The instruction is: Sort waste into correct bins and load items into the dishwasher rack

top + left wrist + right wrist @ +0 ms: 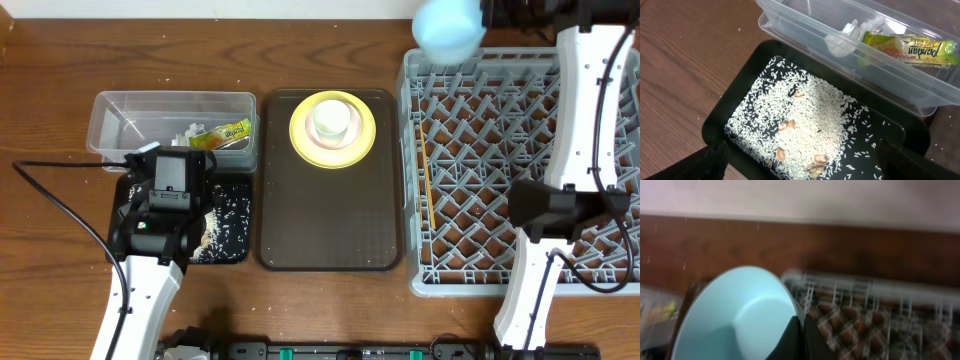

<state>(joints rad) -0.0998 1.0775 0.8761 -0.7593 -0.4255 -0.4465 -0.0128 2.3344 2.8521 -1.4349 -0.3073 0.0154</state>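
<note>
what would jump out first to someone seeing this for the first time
The round light blue bowl stands out, pinched at its rim by the right gripper over the far left corner of the big grey plastic dishwasher rack. Next come the white rice grains spread across the glossy black rectangular tray under the open left gripper.

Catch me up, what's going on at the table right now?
The right gripper is shut on the rim of the light blue bowl, held near a far corner of the dishwasher rack. The left gripper hangs open over the black tray of rice. The wrapper and tissue lie in the clear tub. The yellow plate and cup sit on the brown tray.
</note>
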